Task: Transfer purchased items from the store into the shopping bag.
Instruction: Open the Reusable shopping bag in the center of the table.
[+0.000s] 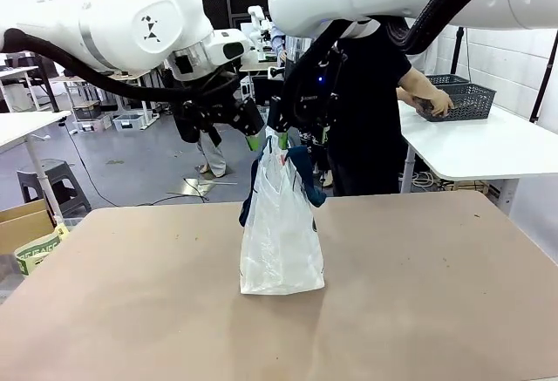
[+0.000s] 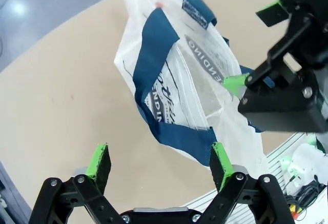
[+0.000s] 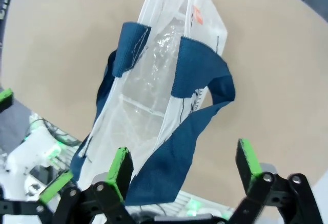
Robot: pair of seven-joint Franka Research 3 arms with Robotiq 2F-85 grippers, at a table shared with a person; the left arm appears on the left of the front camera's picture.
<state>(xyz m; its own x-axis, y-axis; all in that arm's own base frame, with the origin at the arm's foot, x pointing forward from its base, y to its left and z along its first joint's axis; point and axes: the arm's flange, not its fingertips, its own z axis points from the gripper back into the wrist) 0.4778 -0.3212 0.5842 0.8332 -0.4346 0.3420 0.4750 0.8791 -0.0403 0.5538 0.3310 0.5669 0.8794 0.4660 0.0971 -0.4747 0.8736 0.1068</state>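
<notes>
The shopping bag [image 1: 281,233] stands upright in the middle of the brown table [image 1: 131,294], translucent white with navy handles drooping down its sides. My left gripper [image 1: 250,137] hangs open just above the bag's top left. My right gripper [image 1: 292,135] is open just above its top right. In the left wrist view my open fingers [image 2: 100,160] frame the bag [image 2: 169,80], and the right gripper [image 2: 253,47] is seen open beside it. In the right wrist view a navy handle [image 3: 197,111] loops loosely between my open fingers [image 3: 249,160]. The dark grey lattice basket [image 1: 466,98] sits on a far white table under a person's hand [image 1: 434,102].
A person in black stands behind the bag at the far side. The white side table [image 1: 488,150] is at the far right. A cardboard box [image 1: 22,224] and a grey stool [image 1: 52,180] stand off the table's left edge.
</notes>
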